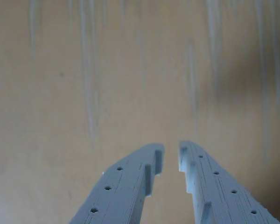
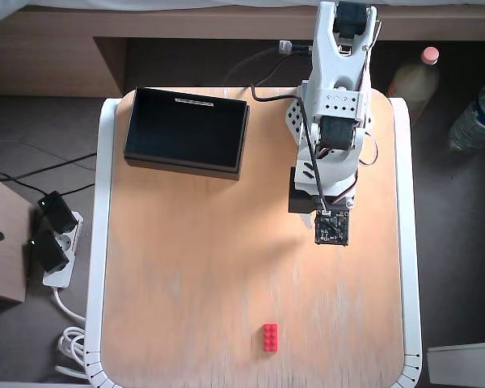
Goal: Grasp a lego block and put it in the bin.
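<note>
— Red plastic, that is the first thing that catches the eye in the overhead view: the lego block [image 2: 270,337] lies flat on the pale wooden table [image 2: 186,267], near the lower edge of the picture and a little right of the middle, its long side running up and down the frame.

— And the black tray?

— The bin [image 2: 186,132] sits at the upper left of the tabletop, well apart from the block, with a thin white label strip on its far rim. Its dark inside shows nothing in it.

— Where is the arm?

— The white arm [image 2: 333,105] reaches down the picture from the top edge on the right side of the table. Its wrist ends at a small black camera board [image 2: 331,227], which hangs over bare wood between the bin's side and the block, closer to the right edge. The block is well below it in the picture and somewhat to the left.

— Is the claw holding anything?

— No. In the wrist view the gripper [image 1: 171,150] comes in from the bottom edge, two grey-blue fingers [image 1: 126,186] with small holes along them. Their tips stand slightly apart with a narrow gap, and only blurred wood grain shows between and beyond them. Neither the block nor the bin appears in that view.

— Anything off the table?

— A white power strip [image 2: 58,250] with black plugs on the floor at the left, and two bottles [image 2: 477,113] at the upper right.
</note>
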Robot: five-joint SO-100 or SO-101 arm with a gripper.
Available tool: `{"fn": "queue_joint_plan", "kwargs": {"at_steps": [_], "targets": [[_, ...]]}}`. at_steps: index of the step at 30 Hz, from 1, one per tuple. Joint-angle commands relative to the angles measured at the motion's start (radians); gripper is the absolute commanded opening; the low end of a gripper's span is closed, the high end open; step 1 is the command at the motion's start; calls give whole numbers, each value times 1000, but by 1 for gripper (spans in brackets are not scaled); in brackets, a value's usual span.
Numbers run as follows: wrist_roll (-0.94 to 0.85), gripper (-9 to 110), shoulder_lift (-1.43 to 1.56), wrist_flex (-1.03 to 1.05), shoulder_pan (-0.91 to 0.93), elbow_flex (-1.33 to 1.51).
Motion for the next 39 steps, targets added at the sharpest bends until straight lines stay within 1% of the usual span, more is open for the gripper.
{"fn": "queue_joint_plan", "kwargs": {"at_steps": [1,6,19,22,28,35,36,39], "targets": [[25,0,-126,-35,8,-247],[60,1,-313,-35,38,-394],[80,2,-793,-37,141,-841],[81,3,-884,-66,156,-910],[49,10,-1045,-140,176,-1015],[71,17,-1141,-221,178,-1023],[74,21,-1152,-245,176,-1023],[81,27,-1178,-330,176,-1023]]}}
